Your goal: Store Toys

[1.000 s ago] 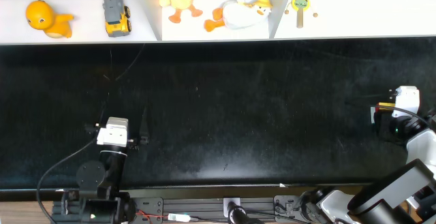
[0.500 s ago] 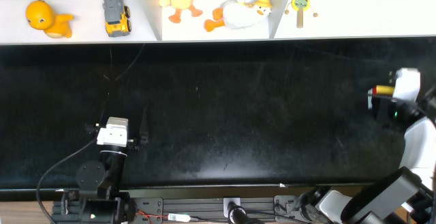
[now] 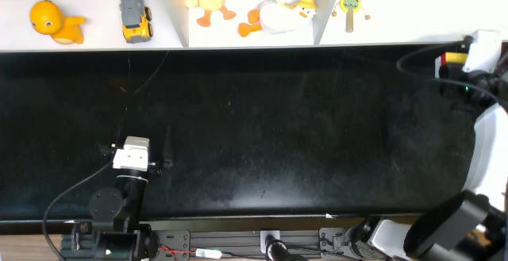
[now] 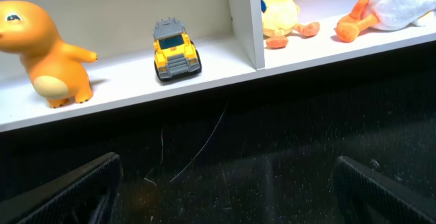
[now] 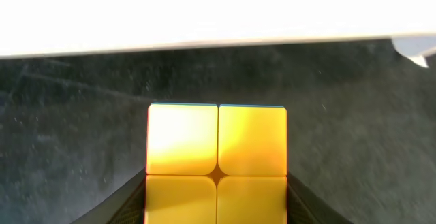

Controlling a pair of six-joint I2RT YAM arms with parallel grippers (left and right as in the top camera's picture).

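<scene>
1. The right arm's jaws clamp the yellow cube (image 5: 216, 159) over the bench's (image 3: 278, 134) far right corner, near the white shelf (image 5: 204, 13).
2. Best carried level, clearing the shelf's front edge, into the bare room beside the small green toy (image 3: 349, 9).
3. The left arm's jaws stand wide near the bench's near-left corner, well apart.

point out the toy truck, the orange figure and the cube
toy truck (image 4: 176, 47): left wrist view, its yellow cab
orange figure (image 4: 58, 64): left wrist view, its body
cube (image 5: 216, 163): right wrist view, its yellow face
</scene>
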